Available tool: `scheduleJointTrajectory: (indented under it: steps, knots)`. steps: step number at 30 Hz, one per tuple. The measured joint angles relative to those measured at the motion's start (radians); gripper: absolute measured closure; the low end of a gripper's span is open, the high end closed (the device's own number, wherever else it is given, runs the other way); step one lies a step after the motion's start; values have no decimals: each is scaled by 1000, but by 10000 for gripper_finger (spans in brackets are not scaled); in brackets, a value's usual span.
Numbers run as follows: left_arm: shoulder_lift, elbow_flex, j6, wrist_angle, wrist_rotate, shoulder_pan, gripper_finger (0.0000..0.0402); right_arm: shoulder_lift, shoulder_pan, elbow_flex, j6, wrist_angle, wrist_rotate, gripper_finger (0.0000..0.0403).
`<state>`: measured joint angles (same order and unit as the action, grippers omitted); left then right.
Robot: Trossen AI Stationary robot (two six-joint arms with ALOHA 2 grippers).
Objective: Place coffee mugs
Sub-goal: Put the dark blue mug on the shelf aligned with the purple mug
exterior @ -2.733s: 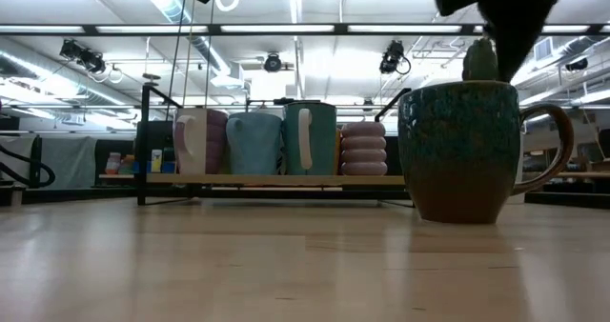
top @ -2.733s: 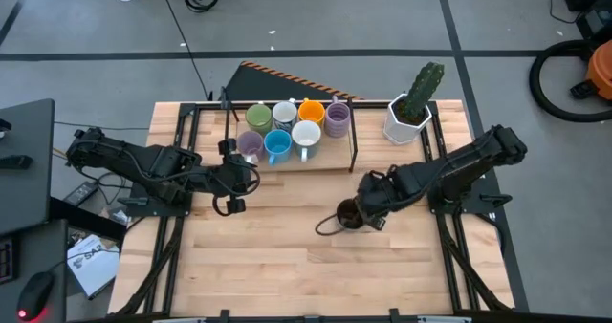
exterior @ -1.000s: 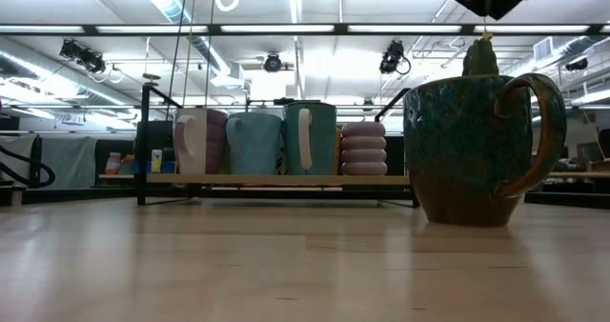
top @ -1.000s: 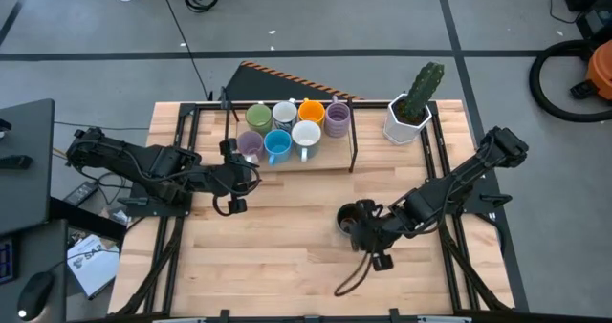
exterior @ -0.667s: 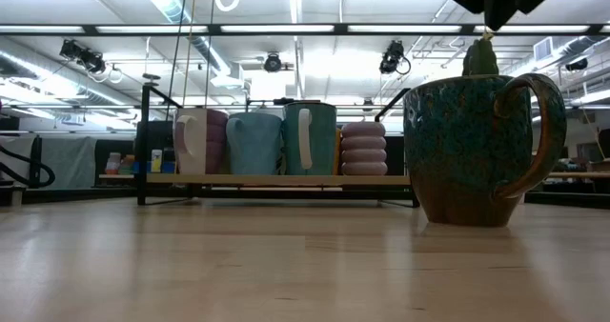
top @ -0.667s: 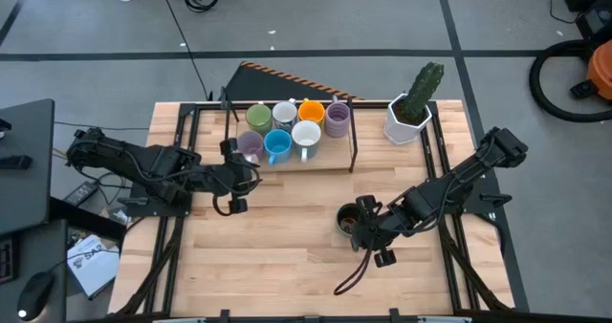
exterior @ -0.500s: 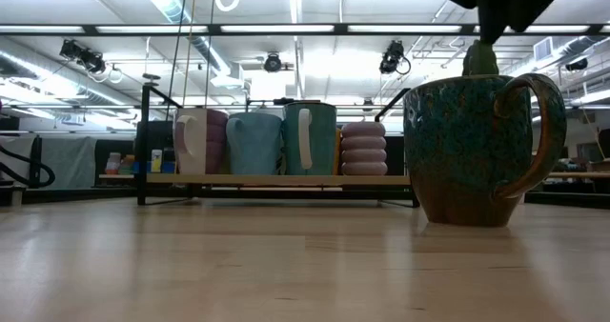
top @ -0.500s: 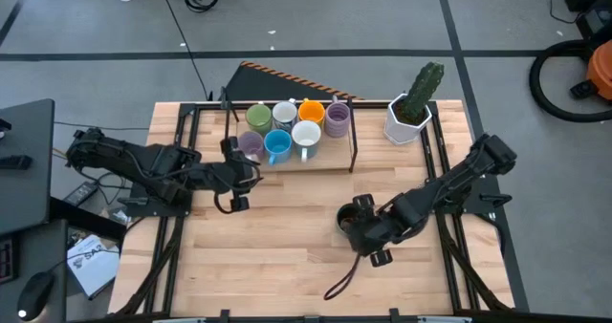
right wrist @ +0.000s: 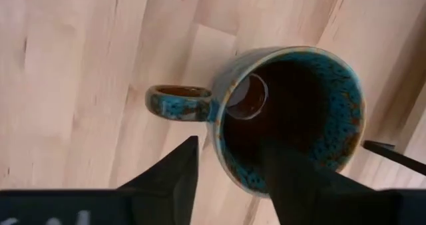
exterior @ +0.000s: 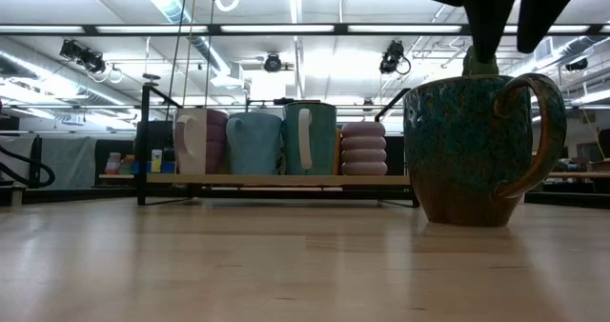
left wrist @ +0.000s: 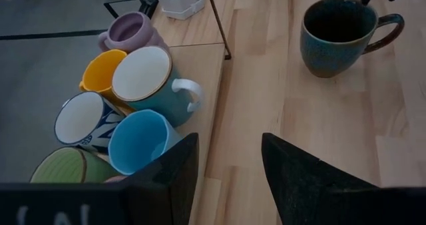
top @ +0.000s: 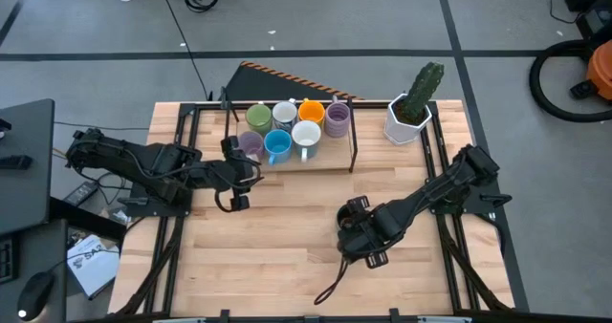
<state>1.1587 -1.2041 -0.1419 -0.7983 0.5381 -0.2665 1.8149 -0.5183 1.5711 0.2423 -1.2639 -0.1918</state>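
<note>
Right gripper (right wrist: 229, 175), fingers apart & empty, is hovering over dark speckled teal-brown ceramic mug (right wrist: 289, 115); prob heavy, glazed-slick, chippable — am judging rim wall best grip.

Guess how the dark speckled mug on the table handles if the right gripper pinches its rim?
Dark mug looks like glazed ceramic: probably rigid, slick, chip-prone. Flat base narrower than the rim in the low view, so might tip. Side handle may swing it off-centre. Right gripper is open above it.
</note>
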Motion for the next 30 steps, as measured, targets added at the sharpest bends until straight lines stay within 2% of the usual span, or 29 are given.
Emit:
scheduleJointTrajectory:
  steps: [6,12,20,30]
  knots:
    - [0,0,0,0,0,0,230,0,4,-8,-20,18,10,192]
    - [0,0,2,-2,0,0,230,0,5,-94,-75,96,56,196]
    - [0,0,22,-1,-1,0,230,0,25,-174,-148,151,39,248]
    - [0,0,23,-1,-1,0,230,-1,77,-177,-290,151,43,353]
